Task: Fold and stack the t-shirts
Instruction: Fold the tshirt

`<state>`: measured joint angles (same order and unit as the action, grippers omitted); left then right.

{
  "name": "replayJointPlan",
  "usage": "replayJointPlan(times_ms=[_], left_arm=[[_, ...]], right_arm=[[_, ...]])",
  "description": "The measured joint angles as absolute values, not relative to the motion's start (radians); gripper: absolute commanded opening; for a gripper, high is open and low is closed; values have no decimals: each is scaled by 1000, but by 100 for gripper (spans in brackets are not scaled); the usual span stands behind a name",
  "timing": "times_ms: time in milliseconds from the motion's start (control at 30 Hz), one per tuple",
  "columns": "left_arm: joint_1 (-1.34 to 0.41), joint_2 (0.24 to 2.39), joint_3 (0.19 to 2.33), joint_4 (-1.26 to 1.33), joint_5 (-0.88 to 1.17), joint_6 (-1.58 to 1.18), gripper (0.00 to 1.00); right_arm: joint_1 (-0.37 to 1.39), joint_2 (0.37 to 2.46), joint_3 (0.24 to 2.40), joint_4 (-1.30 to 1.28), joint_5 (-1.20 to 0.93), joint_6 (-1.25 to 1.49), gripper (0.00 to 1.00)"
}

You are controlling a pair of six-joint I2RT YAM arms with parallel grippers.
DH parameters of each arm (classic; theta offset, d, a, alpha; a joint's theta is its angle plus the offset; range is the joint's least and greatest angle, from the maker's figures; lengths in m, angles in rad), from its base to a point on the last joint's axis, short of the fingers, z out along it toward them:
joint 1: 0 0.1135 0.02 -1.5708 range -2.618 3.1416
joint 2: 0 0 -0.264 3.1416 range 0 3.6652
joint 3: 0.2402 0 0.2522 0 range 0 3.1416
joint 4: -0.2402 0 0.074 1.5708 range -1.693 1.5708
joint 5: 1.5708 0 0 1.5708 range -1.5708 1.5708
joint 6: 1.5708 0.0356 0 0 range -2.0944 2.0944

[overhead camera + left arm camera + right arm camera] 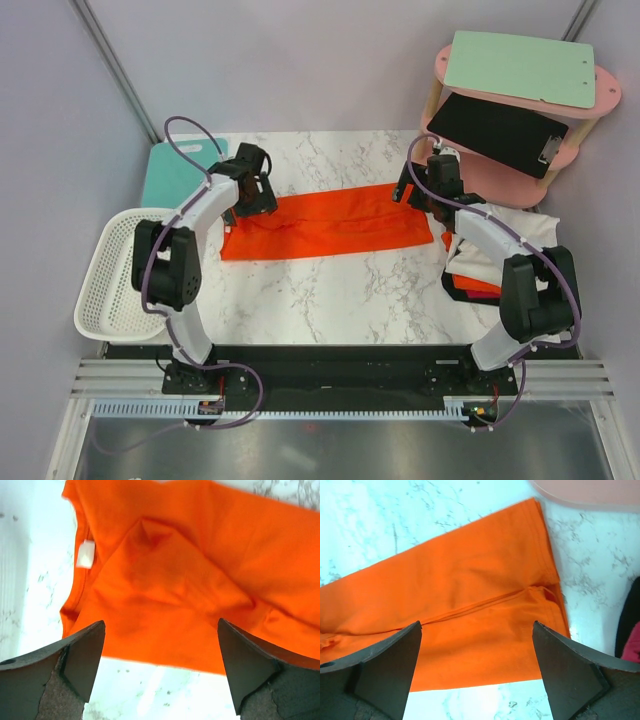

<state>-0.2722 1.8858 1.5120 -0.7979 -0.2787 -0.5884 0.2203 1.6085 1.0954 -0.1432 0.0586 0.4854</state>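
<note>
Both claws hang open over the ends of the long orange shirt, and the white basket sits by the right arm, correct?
Not quite. The top view shows the white basket by the left arm. The left gripper and right gripper do hang open over the ends of the orange shirt.

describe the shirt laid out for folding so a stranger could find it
Start at the white marble table. Across its middle, running left to right, lies the t-shirt, folded into a long flat orange-red band. The other orange cloth, at the right edge, is bunched under a white sheet; this one lies flat and uncovered.
</note>
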Motion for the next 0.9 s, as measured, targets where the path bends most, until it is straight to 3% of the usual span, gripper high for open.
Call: replayJointPlan(times_ms=[33, 67, 133, 300, 467, 900], left_arm=[[-278, 1850, 1477, -789, -275, -588, 93], [-285, 1815, 1448, -784, -271, -588, 76], [-304, 1757, 1397, -766, -261, -593, 2], [-392, 1659, 1254, -709, -248, -597, 2], [-416, 1710, 1197, -666, -221, -598, 2], [-411, 1948, 1372, -590, -216, -596, 2]], right_arm=[[224, 1602, 1094, -136, 59, 482, 98], [231, 1599, 1093, -128, 57, 479, 98], [241, 1599, 1093, -118, 56, 474, 98], [248, 1602, 1087, -110, 48, 474, 98], [253, 1604, 1087, -104, 41, 474, 98], [257, 1604, 1087, -103, 42, 473, 98]])
